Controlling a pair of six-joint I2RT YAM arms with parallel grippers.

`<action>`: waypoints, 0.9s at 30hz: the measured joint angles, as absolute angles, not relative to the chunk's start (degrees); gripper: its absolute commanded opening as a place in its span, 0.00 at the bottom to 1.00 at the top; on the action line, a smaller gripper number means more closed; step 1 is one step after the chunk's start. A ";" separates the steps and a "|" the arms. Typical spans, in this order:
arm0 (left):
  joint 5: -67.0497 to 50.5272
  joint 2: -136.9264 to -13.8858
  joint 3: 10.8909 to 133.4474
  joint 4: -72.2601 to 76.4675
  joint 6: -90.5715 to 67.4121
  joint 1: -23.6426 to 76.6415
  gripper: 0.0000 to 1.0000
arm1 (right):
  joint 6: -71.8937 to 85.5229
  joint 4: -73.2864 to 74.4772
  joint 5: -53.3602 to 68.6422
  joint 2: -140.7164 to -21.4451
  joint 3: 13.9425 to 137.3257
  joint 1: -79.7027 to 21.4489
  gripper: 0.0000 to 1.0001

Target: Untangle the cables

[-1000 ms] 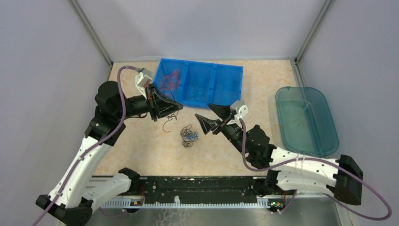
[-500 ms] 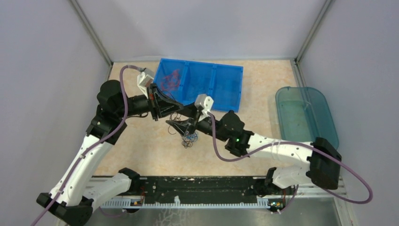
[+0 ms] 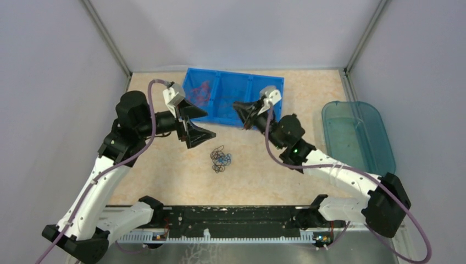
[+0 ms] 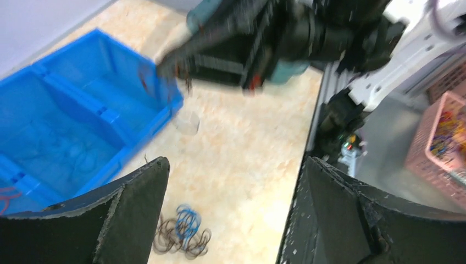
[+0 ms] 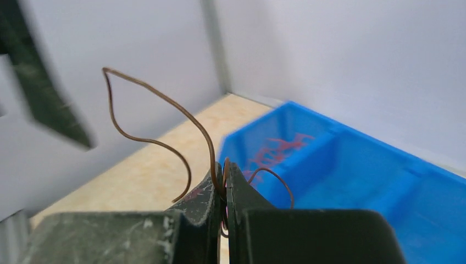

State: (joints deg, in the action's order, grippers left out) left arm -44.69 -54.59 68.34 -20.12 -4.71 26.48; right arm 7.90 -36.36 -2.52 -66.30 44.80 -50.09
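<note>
Clump (image 3: 221, 159) of cables lay on the table (image 3: 165, 170), between my arms. My left end effector (image 3: 209, 125) stood wide apart and empty above it. My right end effector (image 5: 224, 171) was clamped on one brown wire (image 5: 189, 118), raised at the bin (image 3: 277, 104). Step, as judged: sorting a freed strand. The next move probably calls for carrying it over the bin and releasing.

You're working on a peach-beige speckled tabletop (image 3: 165, 165). Directly on it you have a blue plastic three-compartment bin (image 3: 236, 73) towards the far edge and a translucent teal round-cornered plastic tray (image 3: 356, 136) on the right. A small clump of thin curly blue and dark cables (image 3: 221, 158) lies loose near the middle, apart from both.
</note>
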 measured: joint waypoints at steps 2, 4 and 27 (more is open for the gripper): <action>-43.35 -55.11 68.16 -23.49 -0.69 26.48 1.00 | 8.25 -32.77 -3.14 -65.76 45.74 -44.66 0.00; -41.12 -55.44 67.02 -26.63 3.90 26.48 1.00 | 8.60 -27.83 -3.60 -66.46 47.79 -39.90 0.00; -31.68 -53.63 63.92 -35.75 15.38 26.48 1.00 | 7.05 1.41 -17.52 -100.64 73.49 -27.83 0.40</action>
State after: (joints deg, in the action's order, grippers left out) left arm -31.68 -53.63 63.92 -35.75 15.38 26.48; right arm 7.05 1.41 -17.52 -100.64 73.49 -27.83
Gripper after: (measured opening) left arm 0.998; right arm 0.353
